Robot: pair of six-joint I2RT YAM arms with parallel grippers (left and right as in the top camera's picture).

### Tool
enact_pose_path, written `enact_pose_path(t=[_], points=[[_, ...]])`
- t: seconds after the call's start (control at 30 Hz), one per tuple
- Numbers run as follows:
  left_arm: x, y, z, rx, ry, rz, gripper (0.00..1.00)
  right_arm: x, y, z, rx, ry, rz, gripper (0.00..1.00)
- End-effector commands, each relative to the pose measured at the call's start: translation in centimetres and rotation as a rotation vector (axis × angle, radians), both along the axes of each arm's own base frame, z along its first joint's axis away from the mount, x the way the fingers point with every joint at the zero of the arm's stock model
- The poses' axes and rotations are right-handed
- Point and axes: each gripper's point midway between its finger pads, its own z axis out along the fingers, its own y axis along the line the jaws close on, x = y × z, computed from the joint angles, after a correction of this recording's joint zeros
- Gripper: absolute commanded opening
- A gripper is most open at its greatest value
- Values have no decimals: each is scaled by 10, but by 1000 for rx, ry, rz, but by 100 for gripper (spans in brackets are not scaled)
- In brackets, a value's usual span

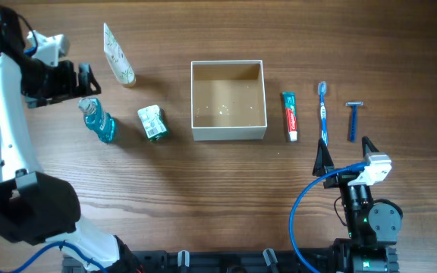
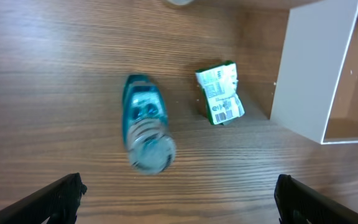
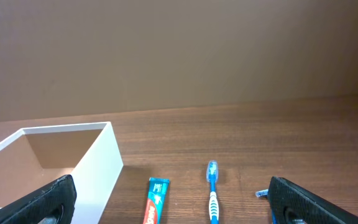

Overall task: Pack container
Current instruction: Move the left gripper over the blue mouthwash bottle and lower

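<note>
Spread wide and empty, the left gripper (image 2: pixel 179 198) and right gripper (image 3: pixel 173 200) flank the container (image 1: pixel 228 133), likely light and flimsy, best pinched gently over one wall.

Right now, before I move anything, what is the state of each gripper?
Left gripper: open, holding nothing.
Right gripper: open, holding nothing.

Count taken on the table (image 1: pixel 226 189):
- container (image 1: pixel 228 133): one
- toothpaste tube (image 1: pixel 290 115): one
- toothbrush (image 1: pixel 324 114): one
- blue razor (image 1: pixel 353 120): one
- blue-green bottle (image 1: pixel 98 120): one
- green packet (image 1: pixel 152 123): one
- white patterned tube (image 1: pixel 118 55): one

Total was seven items. Each kind was present once.
</note>
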Motion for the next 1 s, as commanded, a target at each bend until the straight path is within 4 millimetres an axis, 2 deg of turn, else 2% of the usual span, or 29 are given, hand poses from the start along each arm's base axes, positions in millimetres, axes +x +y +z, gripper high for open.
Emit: enact_pose_path(t=[0.0, 0.1, 0.27, 0.57, 0.8, 0.97], points=[[11, -10, -14, 14, 18, -87, 100, 0, 1, 1, -4, -6, 5, 100], [15, -12, -30, 46, 63, -91, 100, 0, 1, 1, -4, -6, 5, 100], [18, -3, -50, 98, 138, -18, 100, 0, 1, 1, -3, -6, 5, 100], [14, 14, -54, 77, 161, 58, 100, 0, 1, 1, -4, -6, 5, 100], [10, 3, -62, 71, 198, 6, 100, 0, 1, 1, -3, -6, 5, 100], [1, -3, -66, 58, 255, -11, 100, 0, 1, 1, -3, -6, 5, 100]])
